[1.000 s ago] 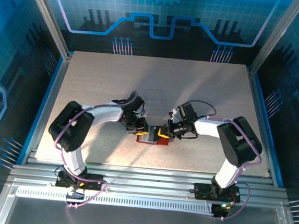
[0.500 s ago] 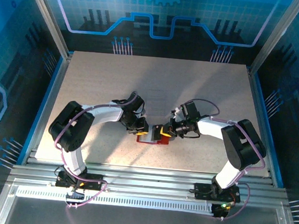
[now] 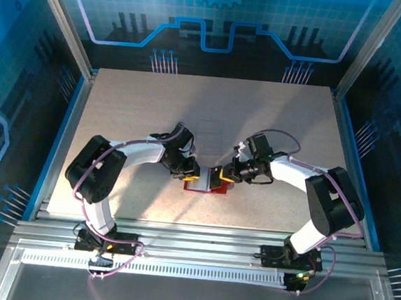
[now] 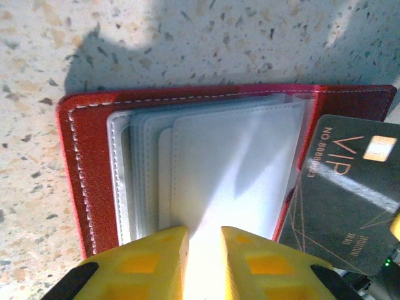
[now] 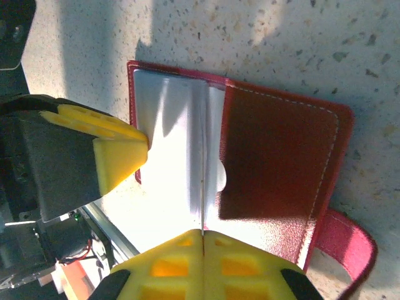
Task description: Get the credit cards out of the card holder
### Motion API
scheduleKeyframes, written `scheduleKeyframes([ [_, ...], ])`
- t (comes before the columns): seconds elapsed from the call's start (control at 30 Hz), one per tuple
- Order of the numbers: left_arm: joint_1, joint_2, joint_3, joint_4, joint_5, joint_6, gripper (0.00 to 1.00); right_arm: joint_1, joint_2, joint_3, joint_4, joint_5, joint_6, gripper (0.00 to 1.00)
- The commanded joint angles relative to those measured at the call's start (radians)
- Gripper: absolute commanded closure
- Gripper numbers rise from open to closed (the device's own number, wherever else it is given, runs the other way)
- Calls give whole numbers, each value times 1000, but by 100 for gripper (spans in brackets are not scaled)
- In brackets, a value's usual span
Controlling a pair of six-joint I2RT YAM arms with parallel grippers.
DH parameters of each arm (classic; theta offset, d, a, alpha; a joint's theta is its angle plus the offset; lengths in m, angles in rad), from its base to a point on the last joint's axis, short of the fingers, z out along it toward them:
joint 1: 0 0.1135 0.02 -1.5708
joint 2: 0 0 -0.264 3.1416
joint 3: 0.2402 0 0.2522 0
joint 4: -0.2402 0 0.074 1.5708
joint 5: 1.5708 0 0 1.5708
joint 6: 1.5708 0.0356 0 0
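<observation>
Holding down card holder [image 4: 87, 175], left claw [image 4: 204, 234] barely parted; right claw [image 5: 203, 234] clenches credit card [image 4: 340, 194].

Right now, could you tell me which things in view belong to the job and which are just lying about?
Job:
red card holder, lying open
dark VIP card, pinched in the right hand
left hand, holding down the holder's sleeves

Just surroundings:
speckled table
blue printed walls
metal rail
</observation>
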Motion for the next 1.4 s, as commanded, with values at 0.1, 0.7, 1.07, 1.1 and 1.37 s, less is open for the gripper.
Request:
scheduleKeyframes([
  [0.1,5,-53,70,-3,29,0,77,-29,-45,115,-167,22,-140,100],
  [0.7,168,-217,5,51,124,27,72,51,13,554,-686,211,-1119,100],
  [1.07,359,-291,34,-137,143,194,68,102,326,1042,-1079,440,-1469,100],
  [1.1,370,-296,33,-139,142,191,68,104,349,1086,-1104,444,-1491,100],
  [1.37,389,-296,126,-315,91,283,67,128,510,1350,-1214,516,-1612,100],
])
